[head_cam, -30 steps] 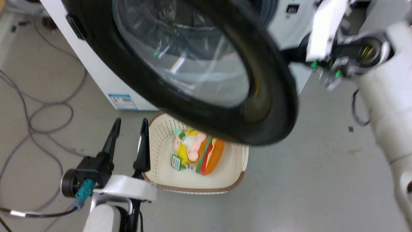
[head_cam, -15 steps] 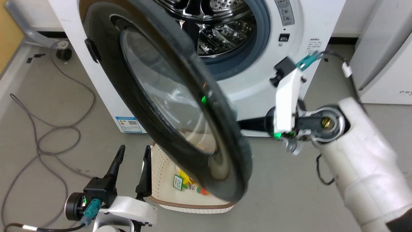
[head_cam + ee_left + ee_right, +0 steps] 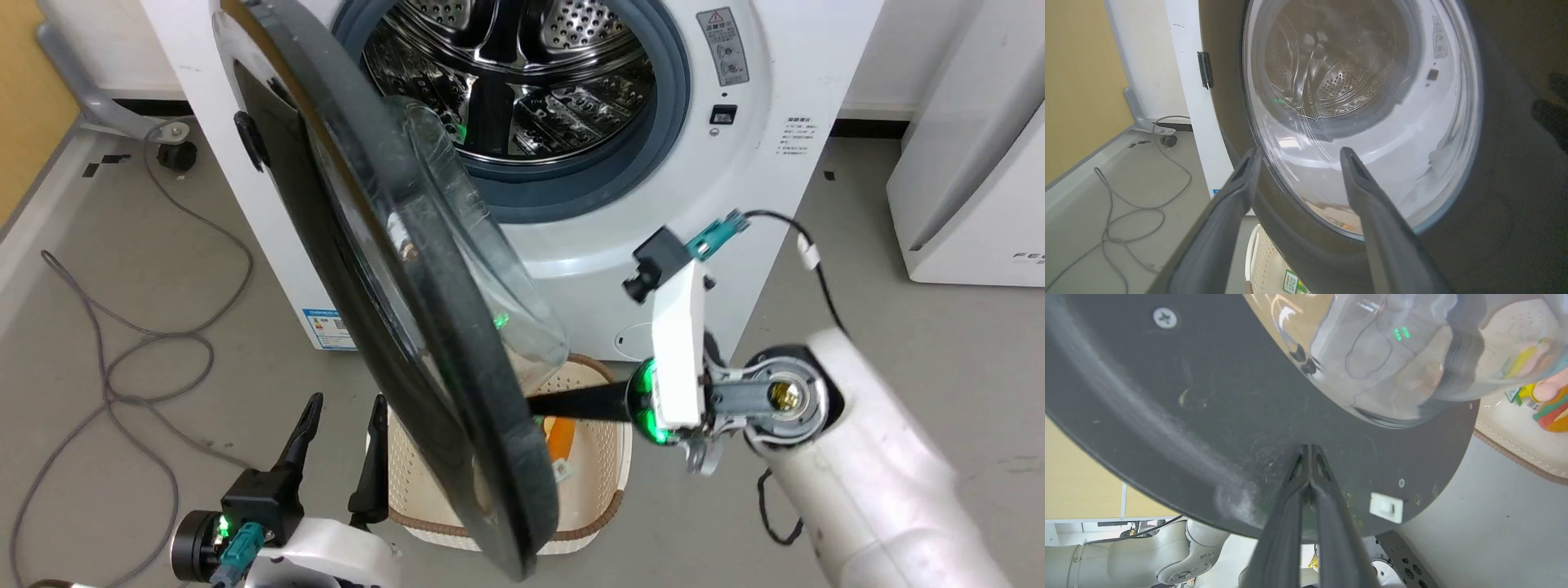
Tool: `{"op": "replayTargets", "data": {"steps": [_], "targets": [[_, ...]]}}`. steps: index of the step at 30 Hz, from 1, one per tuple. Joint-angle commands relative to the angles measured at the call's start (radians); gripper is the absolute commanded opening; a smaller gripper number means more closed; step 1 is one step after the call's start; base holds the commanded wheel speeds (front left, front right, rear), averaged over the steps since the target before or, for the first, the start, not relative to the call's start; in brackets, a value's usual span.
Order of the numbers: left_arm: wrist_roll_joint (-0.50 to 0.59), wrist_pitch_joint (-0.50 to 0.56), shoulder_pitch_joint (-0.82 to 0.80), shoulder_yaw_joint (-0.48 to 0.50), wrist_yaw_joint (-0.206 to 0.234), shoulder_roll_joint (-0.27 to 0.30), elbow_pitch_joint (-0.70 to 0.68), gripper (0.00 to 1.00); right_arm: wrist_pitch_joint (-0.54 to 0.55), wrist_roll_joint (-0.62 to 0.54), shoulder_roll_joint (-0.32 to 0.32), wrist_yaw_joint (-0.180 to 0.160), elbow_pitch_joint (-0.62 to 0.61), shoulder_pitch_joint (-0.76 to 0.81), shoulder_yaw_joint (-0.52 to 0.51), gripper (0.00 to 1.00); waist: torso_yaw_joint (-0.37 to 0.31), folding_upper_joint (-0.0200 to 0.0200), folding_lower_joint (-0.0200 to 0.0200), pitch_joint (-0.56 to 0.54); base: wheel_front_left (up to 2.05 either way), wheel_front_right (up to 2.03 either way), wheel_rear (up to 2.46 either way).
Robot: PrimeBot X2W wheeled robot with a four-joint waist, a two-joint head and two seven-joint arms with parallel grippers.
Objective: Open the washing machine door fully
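The washing machine (image 3: 735, 229) stands ahead with its steel drum (image 3: 522, 82) exposed. The washing machine door (image 3: 465, 359) hangs from its left hinge, swung out and seen almost edge-on, its glass bowl bulging toward the drum. My right gripper (image 3: 539, 403) is shut, and its fingertips (image 3: 1309, 451) rest against the door's black inner face (image 3: 1188, 416) below the bowl. At the lower left my left gripper (image 3: 341, 408) is open and holds nothing. In the left wrist view the left gripper (image 3: 1298, 153) faces the door's outer glass (image 3: 1372, 122) without touching it.
A cream laundry basket (image 3: 608, 457) with a plush toy (image 3: 559, 437) sits on the floor under the door. Grey cables (image 3: 122, 359) loop on the floor at left. A white appliance (image 3: 971, 163) stands at right, and a yellow wall (image 3: 24, 98) at far left.
The head view has shifted, bringing the drum into sight. The door has swung wider, from face-on to nearly edge-on, with my right gripper following its inner face. The left gripper stays open.
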Motion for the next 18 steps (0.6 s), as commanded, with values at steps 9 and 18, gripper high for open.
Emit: {"op": "replayTargets", "data": {"steps": [9, 18], "targets": [[-0.001, -0.005, 0.013, -0.004, 0.011, 0.001, 0.001, 1.00, -0.068, -0.028, 0.023, 0.001, -0.080, 0.089, -0.035, 0.45, -0.005, 0.0000, 0.0001, 0.003, 0.00, 0.00, 0.00], [-0.005, -0.005, 0.022, -0.004, 0.014, 0.001, 0.011, 1.00, -0.557, -0.087, 0.034, 0.001, -0.152, 0.216, -0.203, 1.00, -0.009, 0.0000, 0.0001, -0.018, 0.00, 0.00, 0.00]]}}
